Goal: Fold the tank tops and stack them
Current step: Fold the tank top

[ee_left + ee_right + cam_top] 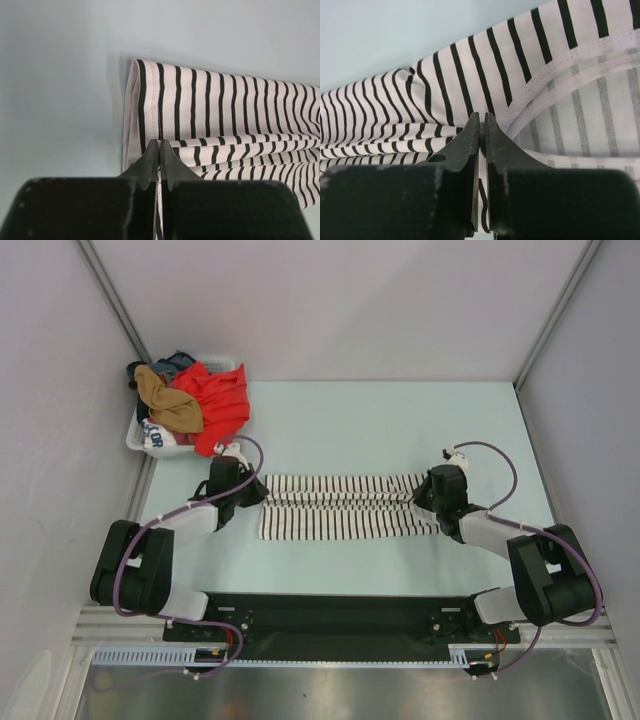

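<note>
Roughly at the table's (400,420) centre, a touch toward 6 o'clock, lies one striped top (335,508), white with thin black stripes, stretched flat from 9 to 3 o'clock. It looks doubled over. The left wrist view shows a folded edge with layers stacked, and a loose fold runs along the middle of the cloth.

Two grippers hold it, one at each end. The left gripper (250,490) sits at the top's 9 o'clock end, its two fingers pressed together with a sliver of striped cloth pinched between them. The right gripper (422,498) sits at the 3 o'clock end, where its wrist view shows a hemmed, curved opening. Its two fingers are all but together, with cloth caught in the thin slit between them. Between the two grips the cloth is drawn into long creases.

One white basket (226,364) stands at the table's 10 o'clock corner, well apart from the striped top. One tan top (168,405) lies crumpled on the heap in it, toward the 9 o'clock side. At its 3 o'clock lies one red garment (215,400), spilling over the rim. One dark blue piece (175,362) shows behind them at 12 o'clock. One white piece with blue lettering (155,435) hangs at the basket's 6 o'clock edge.
</note>
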`<state>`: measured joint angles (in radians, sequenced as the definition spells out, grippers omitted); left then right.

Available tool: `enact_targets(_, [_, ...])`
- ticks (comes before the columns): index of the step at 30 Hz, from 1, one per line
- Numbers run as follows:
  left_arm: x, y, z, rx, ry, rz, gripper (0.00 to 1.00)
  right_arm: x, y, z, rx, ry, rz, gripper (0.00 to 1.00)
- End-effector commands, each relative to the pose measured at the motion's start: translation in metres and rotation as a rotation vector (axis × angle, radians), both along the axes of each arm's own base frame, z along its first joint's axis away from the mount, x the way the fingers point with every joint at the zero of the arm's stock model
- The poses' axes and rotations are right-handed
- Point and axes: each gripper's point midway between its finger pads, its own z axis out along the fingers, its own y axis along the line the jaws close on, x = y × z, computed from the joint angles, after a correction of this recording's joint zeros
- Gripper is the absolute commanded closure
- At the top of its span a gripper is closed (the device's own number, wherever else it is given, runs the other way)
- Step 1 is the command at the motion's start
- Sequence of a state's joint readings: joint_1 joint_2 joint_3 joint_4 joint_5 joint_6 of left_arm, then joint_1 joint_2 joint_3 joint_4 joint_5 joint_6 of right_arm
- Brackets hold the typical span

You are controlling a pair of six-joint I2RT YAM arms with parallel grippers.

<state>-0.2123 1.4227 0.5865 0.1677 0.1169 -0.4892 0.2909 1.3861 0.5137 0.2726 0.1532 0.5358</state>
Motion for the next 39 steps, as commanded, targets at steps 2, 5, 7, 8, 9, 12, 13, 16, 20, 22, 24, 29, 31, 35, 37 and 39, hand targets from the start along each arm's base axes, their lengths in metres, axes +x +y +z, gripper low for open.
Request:
enact_targets(2, [-0.002,0.011,0.001,0.035,-0.009,0.051,1.0,-0.01,-0.014,-0.014,-0.008,0.039,-0.091,0.92])
enact_targets(5, [-0.005,0.014,0.001,0.034,-0.017,0.062,0.99,-0.013,-0.015,-0.016,-0.007,0.039,-0.107,0.87])
enact_targets(7, [-0.01,0.014,-0.002,0.026,-0.013,0.064,0.93,-0.015,-0.017,-0.015,-0.007,0.036,-0.121,0.83])
enact_targets(8, [-0.011,0.013,0.001,0.018,-0.025,0.063,0.83,-0.016,-0.019,-0.014,-0.013,0.035,-0.132,0.81])
enact_targets(9, [-0.014,0.013,-0.001,0.012,-0.024,0.06,0.73,-0.017,-0.02,-0.014,-0.012,0.037,-0.139,0.76])
enact_targets(12, [-0.018,0.014,0.005,-0.001,-0.054,0.073,0.43,-0.017,-0.022,-0.006,-0.014,0.017,-0.152,0.67])
enact_targets(13, [-0.019,0.015,0.007,-0.002,-0.064,0.076,0.41,-0.017,-0.022,0.0,-0.01,0.002,-0.155,0.66])
enact_targets(16, [-0.019,0.018,0.016,0.011,-0.077,0.087,0.36,-0.017,-0.023,0.01,-0.014,-0.022,-0.16,0.57])
enact_targets(20, [-0.014,0.019,0.028,0.021,-0.088,0.086,0.34,-0.018,-0.023,0.03,-0.007,-0.07,-0.159,0.52])
enact_targets(22, [-0.012,0.018,0.03,0.024,-0.079,0.086,0.32,-0.022,-0.024,0.031,-0.011,-0.054,-0.162,0.48])
enact_targets(24, [-0.007,0.018,0.028,0.031,-0.062,0.087,0.27,-0.028,-0.026,0.032,-0.009,-0.025,-0.175,0.3])
enact_targets(29, [0.004,0.015,0.011,0.056,0.031,0.076,0.23,-0.051,-0.038,0.022,0.051,0.08,-0.333,0.28])
enact_targets(31, [0.006,0.014,-0.001,0.063,0.074,0.073,0.23,-0.067,-0.048,0.014,0.02,0.15,-0.389,0.32])
enact_targets(35, [0.019,0.01,-0.007,0.062,0.101,0.075,0.26,-0.092,-0.063,0.004,0.031,0.231,-0.508,0.38])
enact_targets(37, [0.021,0.009,-0.018,0.07,0.132,0.074,0.29,-0.098,-0.063,0.002,0.068,0.253,-0.539,0.38])
enact_targets(39, [0.026,0.009,-0.019,0.069,0.138,0.08,0.32,-0.101,-0.06,0.0,0.095,0.269,-0.542,0.37])
